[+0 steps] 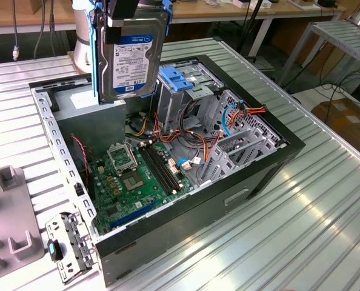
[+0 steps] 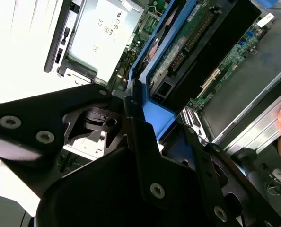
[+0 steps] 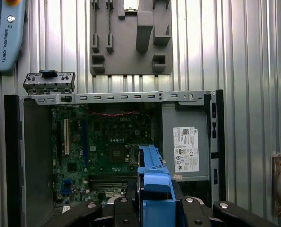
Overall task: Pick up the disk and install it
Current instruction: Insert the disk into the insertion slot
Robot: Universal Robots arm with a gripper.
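Your black gripper (image 3: 154,210) is clamped on the blue-framed metal hard disk (image 1: 131,57), holding it upright above the open black computer case (image 1: 271,167).

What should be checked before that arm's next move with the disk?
1. Grip: ok. The gripper is shut on the disk, which hangs upright.
2. Height: ok. The disk is above the open computer case.
3. Alignment: not ok. The metal bay is off to the exterior view's right of it.
4. Bay slot free: cannot tell.
5. Orange cables beside the bay, out of the way: cannot tell.
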